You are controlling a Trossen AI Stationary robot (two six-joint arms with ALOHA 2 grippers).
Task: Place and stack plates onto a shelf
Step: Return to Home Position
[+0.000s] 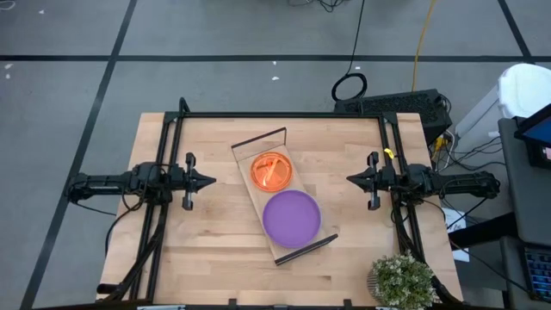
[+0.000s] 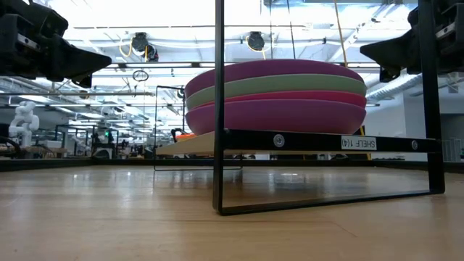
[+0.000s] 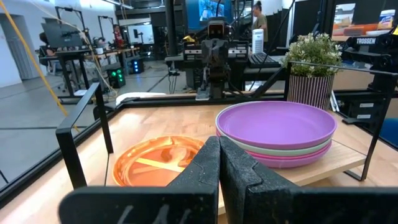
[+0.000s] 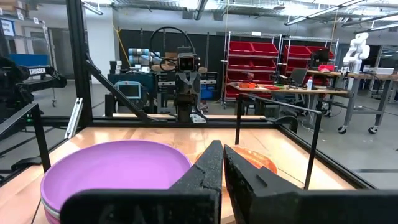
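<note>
The shelf (image 1: 280, 194), a light wooden board with black wire frames at its short ends, lies slanted in the table's middle. On its near half sits a stack of large plates, purple (image 1: 291, 217) on top, with a teal (image 3: 292, 149) and a magenta (image 3: 298, 160) one below. The orange divided plates (image 1: 271, 170) rest on its far half. My left gripper (image 1: 210, 182) hovers shut to the shelf's left, and my right gripper (image 1: 352, 179) hovers shut to its right. Both touch nothing.
A potted plant (image 1: 402, 281) stands at the table's near right corner. A black frame (image 1: 284, 115) runs along the table's far edge and sides. Bare tabletop (image 1: 215, 258) lies near and left of the shelf. A person (image 3: 258, 18) shows far off in the room.
</note>
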